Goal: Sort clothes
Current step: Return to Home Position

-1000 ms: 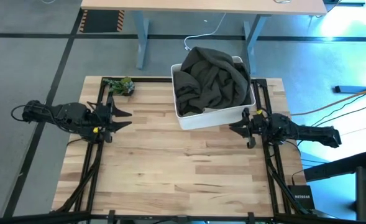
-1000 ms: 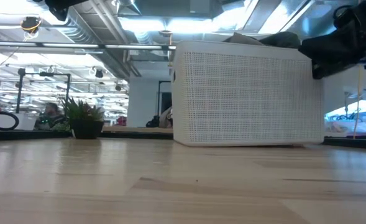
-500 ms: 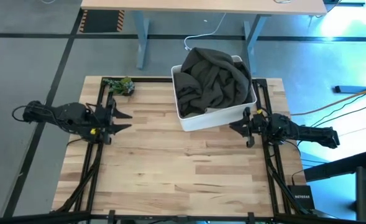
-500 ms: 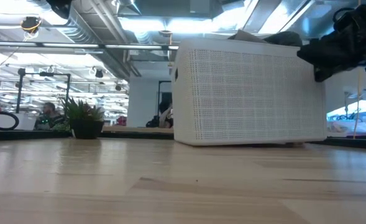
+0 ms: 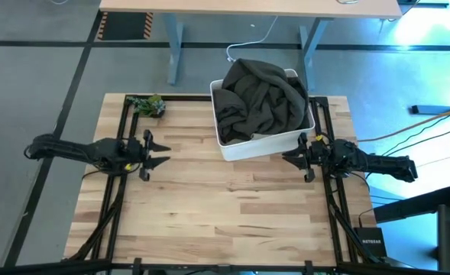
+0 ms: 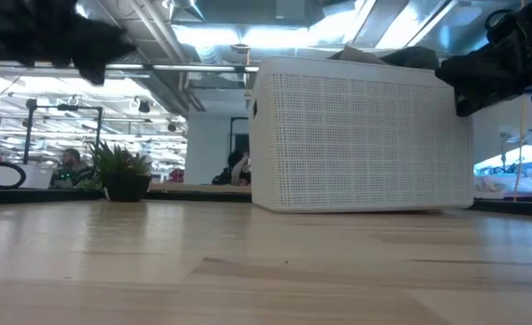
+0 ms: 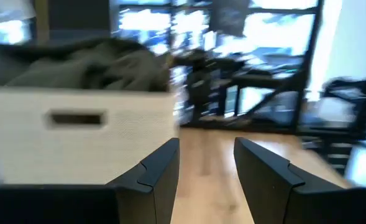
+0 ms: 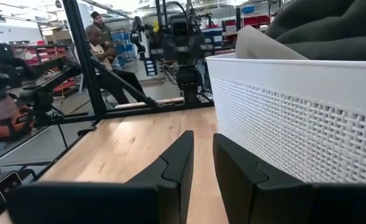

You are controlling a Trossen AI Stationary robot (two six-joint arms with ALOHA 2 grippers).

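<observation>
Olive-green clothes (image 5: 259, 95) lie heaped in the bin (image 5: 264, 145), piled above its rim and covering almost all of its opening; in the right wrist view a beige fold (image 8: 260, 46) pokes out at the rim under the green. No other garment shows on the table (image 5: 225, 206). The white bin stands at the far edge, right of the middle, turned a little askew to that edge. The right gripper (image 5: 292, 156) hangs just near of the bin's near right corner, close beside it but not touching, pointing left across the table. Its fingers (image 8: 176, 165) stand a narrow gap apart with nothing between them. The left gripper (image 5: 160, 149) is over the left side of the table, about midway between near and far, pointing right and well apart from the bin. Its fingers (image 7: 161, 171) stand wider apart, and they too are empty. A plant (image 5: 148, 105) sits at the far left corner, well apart from both grippers. Beyond the table, in the room behind, a person (image 8: 99, 37) sits among racks and stands.
</observation>
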